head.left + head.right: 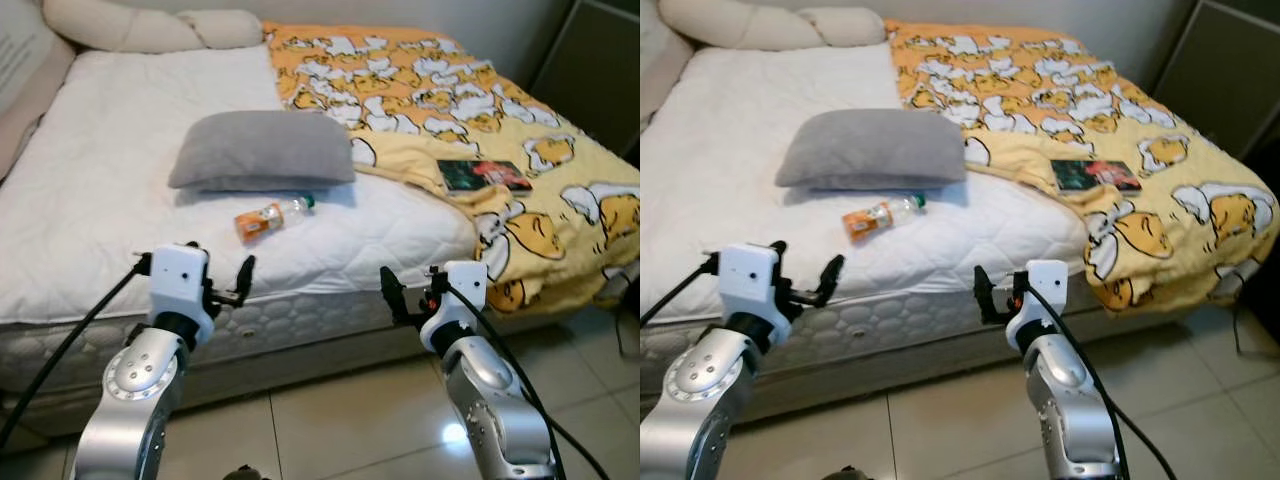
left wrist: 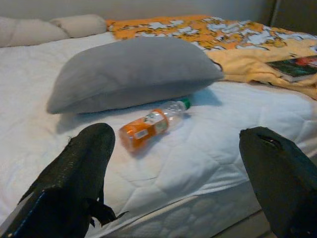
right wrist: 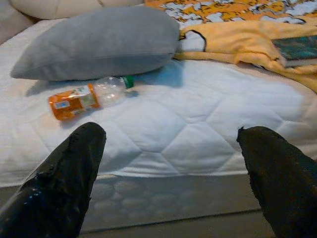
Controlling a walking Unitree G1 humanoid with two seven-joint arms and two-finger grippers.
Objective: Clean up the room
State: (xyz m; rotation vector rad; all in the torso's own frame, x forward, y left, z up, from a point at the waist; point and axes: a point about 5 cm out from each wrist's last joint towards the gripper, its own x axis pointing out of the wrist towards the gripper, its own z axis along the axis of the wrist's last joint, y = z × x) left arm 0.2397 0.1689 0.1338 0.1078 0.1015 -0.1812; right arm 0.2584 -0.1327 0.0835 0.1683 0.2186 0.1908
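A plastic bottle point(image 1: 272, 217) with an orange label and green cap lies on its side on the white mattress point(image 1: 100, 200), just in front of a grey pillow point(image 1: 262, 148). A dark book point(image 1: 483, 175) rests on the yellow cartoon-print blanket point(image 1: 430, 90) to the right. My left gripper point(image 2: 178, 136) hovers open at the near edge of the bed, in line with the bottle point(image 2: 153, 124) and a short way from it. My right gripper point(image 3: 171, 136) is also open, level with the bed edge, to the right of the bottle point(image 3: 89, 98).
Long beige pillows point(image 1: 150, 28) lie at the head of the bed. The blanket hangs over the bed's right corner toward the tiled floor point(image 1: 340, 420). A dark cabinet point(image 1: 595, 70) stands at the far right. Black cables trail from both arms.
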